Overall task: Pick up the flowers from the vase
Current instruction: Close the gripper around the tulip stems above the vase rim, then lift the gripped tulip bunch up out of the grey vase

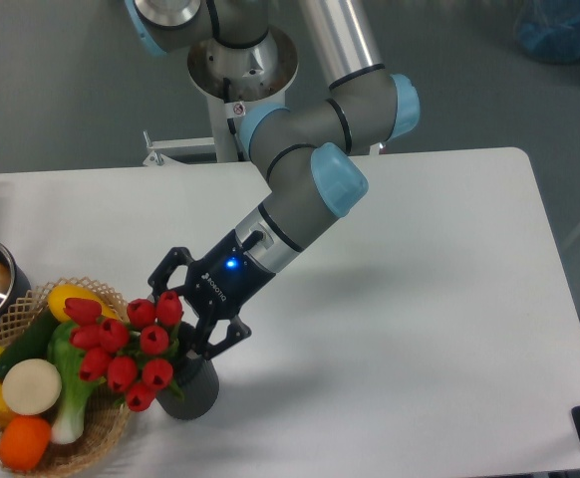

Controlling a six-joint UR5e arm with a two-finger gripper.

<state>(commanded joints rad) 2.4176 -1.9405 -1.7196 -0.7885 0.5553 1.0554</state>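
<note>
Arm reaching down from 12 o'clock toward 7 o'clock, forearm slanted, wrist lit blue. Gripper (182, 317) with jaws spread wide, straddling the top of the flowers (131, 349) and gripping nothing. Flowers stand in the vase (192, 390) at the tabletop's (420, 299) 7 o'clock edge, leaning toward 9 o'clock over the wicker basket (101, 430).

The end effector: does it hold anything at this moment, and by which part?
Nothing is held. The end effector is open, its fingers spread on either side of the flowers just above the vase, not closed on them.
</note>
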